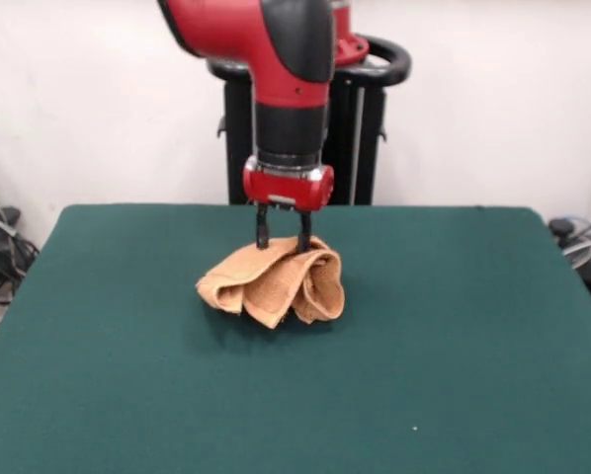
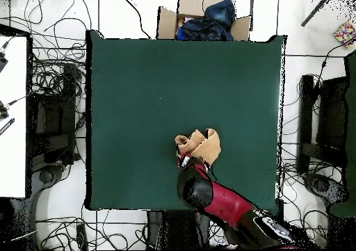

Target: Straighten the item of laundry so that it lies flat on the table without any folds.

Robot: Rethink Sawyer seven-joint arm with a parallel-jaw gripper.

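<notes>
**Gripper on bunched towel, mid-table**

The two-fingered gripper (image 1: pixel 283 233) points straight down, its black fingers set wide apart with tips pressed into the top of the light orange-tan terry-cloth towel (image 1: pixel 274 281). The red and black arm (image 1: pixel 291 89) descends vertically from above, wrist upright. The towel is crumpled into a rolled heap on the dark green felt-covered table (image 1: pixel 454 326), near centre, toward the robot's side. Its longer axis runs across the table in the front view.

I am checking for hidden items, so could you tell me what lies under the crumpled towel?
Only the green table shows around the towel, which sits bunched in folds with the gripper at its top. The spot beneath it is covered, so nothing there can be confirmed.
</notes>
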